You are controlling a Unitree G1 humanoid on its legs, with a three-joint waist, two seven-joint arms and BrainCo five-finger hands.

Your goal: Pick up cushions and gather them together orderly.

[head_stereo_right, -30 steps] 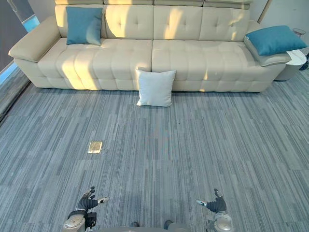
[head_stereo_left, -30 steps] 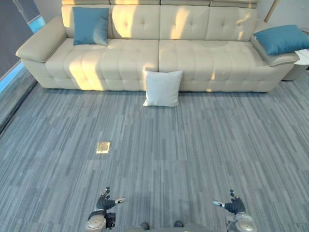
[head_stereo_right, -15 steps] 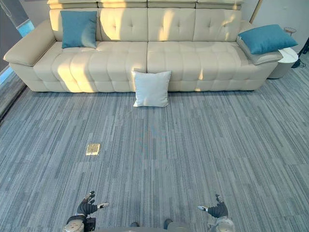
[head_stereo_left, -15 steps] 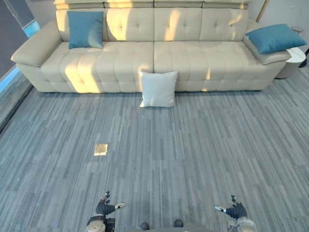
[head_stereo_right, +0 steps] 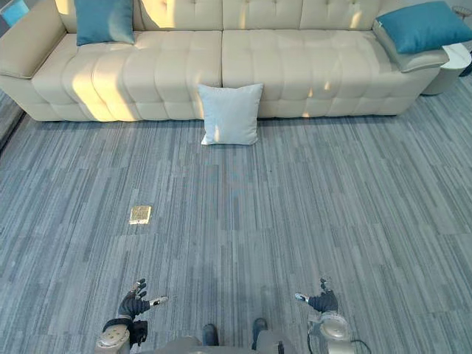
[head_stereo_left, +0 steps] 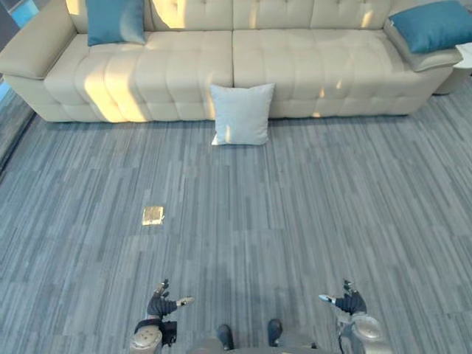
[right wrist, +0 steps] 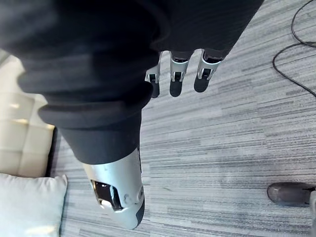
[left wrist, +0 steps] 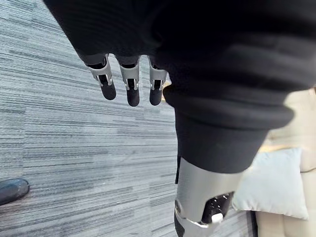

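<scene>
Change: whole view shifted, cream tufted leather sofa (head_stereo_left: 295,66) now cut by the top edge; camera moved, cushions unmoved. Judged an approach, nothing gathered yet.
Floor: pale grey square cushion (head_stereo_left: 242,114) propped against the sofa front, upper centre.
Sofa: teal square cushion (head_stereo_left: 114,21) upper left on the seat; second teal cushion (head_stereo_left: 435,24) upper right on the armrest.
Containers: none seen.
Hands: left hand (head_stereo_left: 158,304) lower left, right hand (head_stereo_left: 348,302) lower right, both loosely spread, empty, well apart from every cushion.

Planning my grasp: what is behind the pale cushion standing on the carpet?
The front of the cream sofa, near the seam between its two seat sections; the pale cushion seems to lean on it. The strip of sofa base behind it is covered.
</scene>
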